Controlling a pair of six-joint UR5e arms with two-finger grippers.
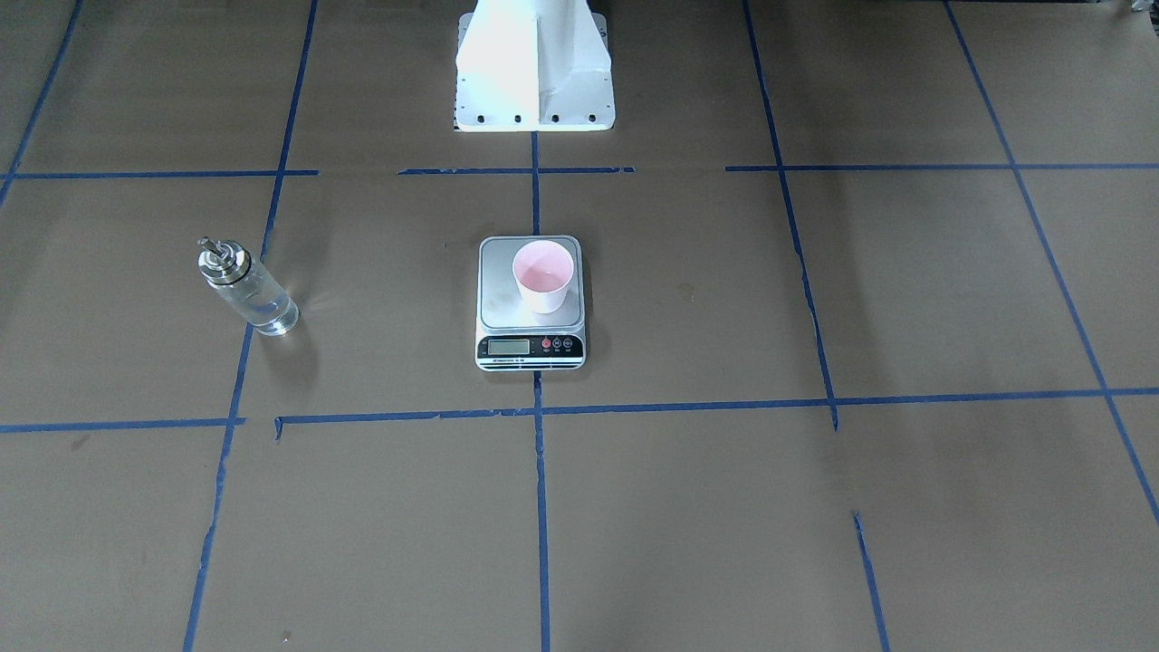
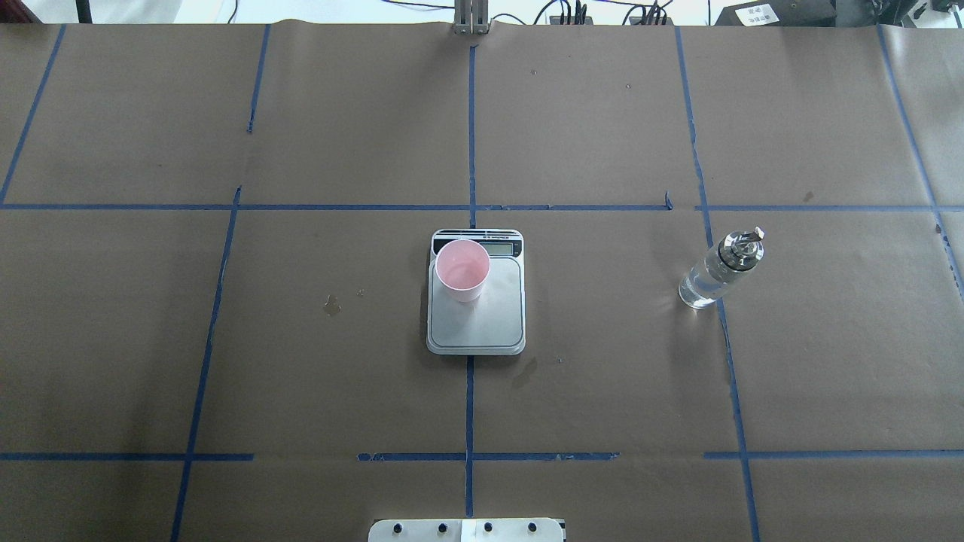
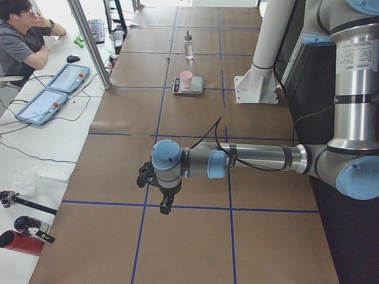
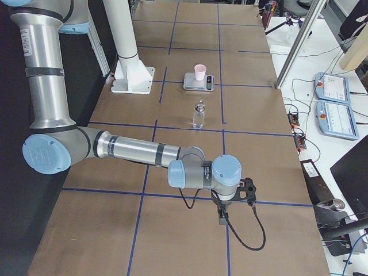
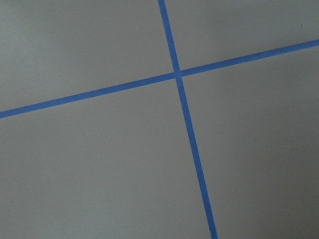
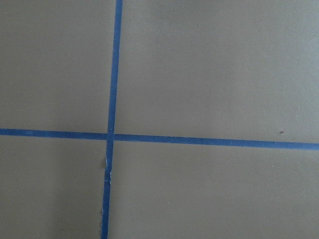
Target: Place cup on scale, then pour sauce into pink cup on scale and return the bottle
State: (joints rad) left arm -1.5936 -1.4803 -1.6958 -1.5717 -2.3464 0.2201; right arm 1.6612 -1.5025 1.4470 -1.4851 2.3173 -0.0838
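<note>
Standing upright: one cup point(image 1: 543, 279), one bottle point(image 1: 247, 288)

Overhead and front cameras face each other, steeply down, sharing the scale point(image 2: 482, 324) at centre. Side cameras look in from each end, far off. Wrist cameras look down, close, at tape point(image 5: 177, 74).
</note>
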